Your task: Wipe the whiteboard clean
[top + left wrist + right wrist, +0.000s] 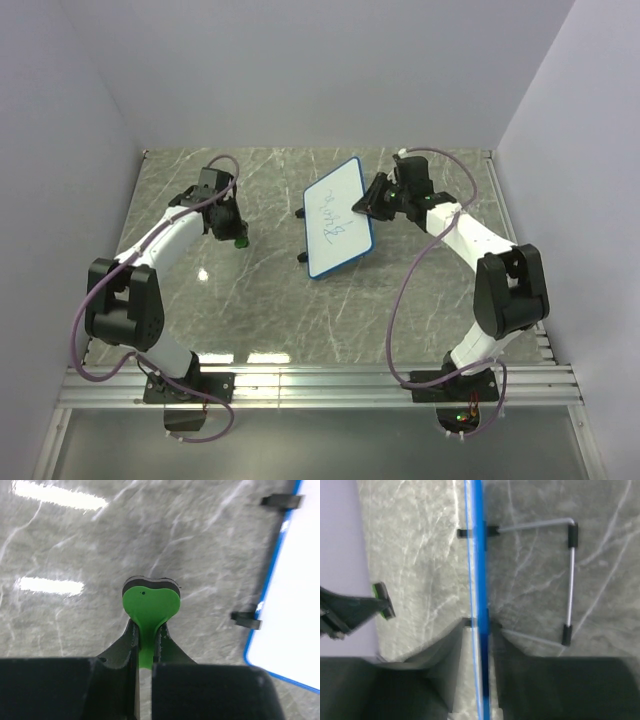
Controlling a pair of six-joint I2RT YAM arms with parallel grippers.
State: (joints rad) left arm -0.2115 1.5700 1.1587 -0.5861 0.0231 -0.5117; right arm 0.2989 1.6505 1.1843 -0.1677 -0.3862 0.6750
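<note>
Standing tilted on its wire stand and small black feet, the whiteboard occupies the middle of the marble desk. Its face is turned up and toward 9 o'clock in the overhead view, and the dark scribbles on it are not yet wiped.

The right claw meets the board at its raised 3 o'clock edge. Its wrist camera shows the blue frame running straight between the two fingers, which flank it closely. Whether they pinch it or merely stand beside it, I cannot tell. That placement probably braces the propped board against a push from the other side.

At 9 o'clock of the board, well apart from it, the left claw is clenched on the stem of a green heart-shaped eraser. The eraser's black pad sits at the far tip, presumably so the pad can rub the writing once carried across.
</note>
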